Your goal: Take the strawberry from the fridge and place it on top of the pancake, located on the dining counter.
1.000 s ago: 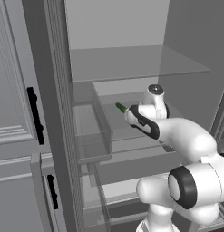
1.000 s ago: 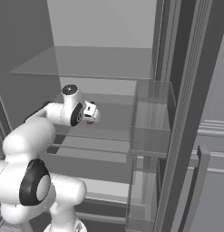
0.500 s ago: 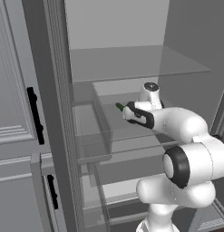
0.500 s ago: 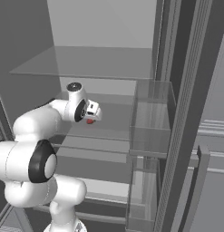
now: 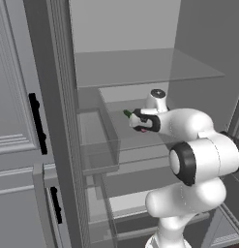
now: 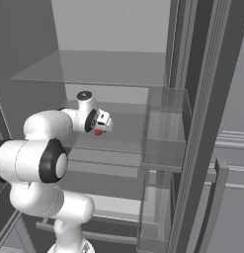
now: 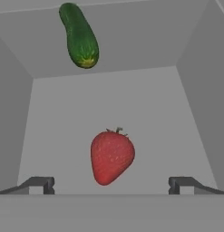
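No text, label, brand, number or sign can be read anywhere in these views, neither on the fridge (image 5: pixel 58 121) walls and glass shelves nor on the cabinets (image 5: pixel 14 97) beside it.

The strawberry (image 7: pixel 112 156) has a matt red skin, finely dimpled. At its 11 o'clock, the cucumber (image 7: pixel 79 35) looks smooth and faintly glossy, dark green. The fridge (image 5: pixel 140 29) has flat matt grey walls inside; its shelves (image 6: pixel 94 69) are clear, see-through glass. The arm (image 5: pixel 203 160) wears smooth, softly shining white plastic.
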